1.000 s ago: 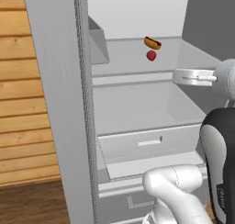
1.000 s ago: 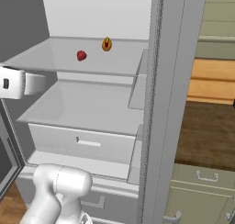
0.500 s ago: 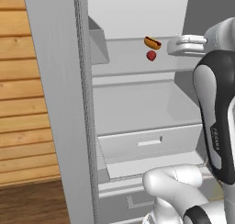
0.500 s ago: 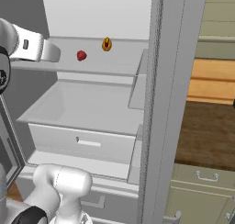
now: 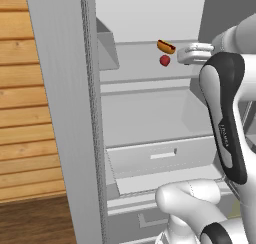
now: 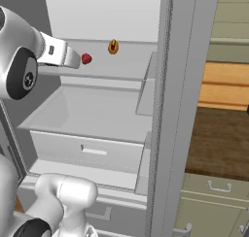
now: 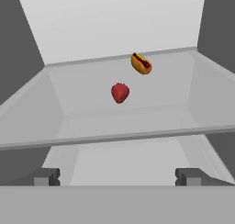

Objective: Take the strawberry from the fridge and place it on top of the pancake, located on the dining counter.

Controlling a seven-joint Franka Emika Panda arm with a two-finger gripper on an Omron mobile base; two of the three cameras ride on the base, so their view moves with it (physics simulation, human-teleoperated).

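Note:
The strawberry point(image 5: 164, 61) point(image 6: 86, 59) point(image 7: 120, 92), tiny and red, lies on the upper shelf point(image 5: 135, 72) of the open fridge point(image 5: 60, 113). My gripper point(image 5: 181, 56) point(image 6: 77, 61) point(image 7: 117, 177) hovers at shelf height just in front of the fruit, pointing at it. It is open, its fingertips point(image 7: 46, 176) set wide apart with nothing between them. The strawberry sits centred ahead of the gap, a short way beyond the shelf's front edge. The pancake and the dining counter are out of view.
An orange-yellow hot dog in a bun point(image 5: 166, 46) point(image 6: 113, 47) point(image 7: 141, 63) lies just behind the strawberry on the same shelf. Below are a second shelf and a closed drawer point(image 5: 165, 155) point(image 6: 92, 151). The fridge door edge point(image 6: 168, 110) stands close beside the arm.
The arm has lifted the hand from just below the upper shelf up to its height and brought it closer to the strawberry. The strawberry and hot dog have not moved.

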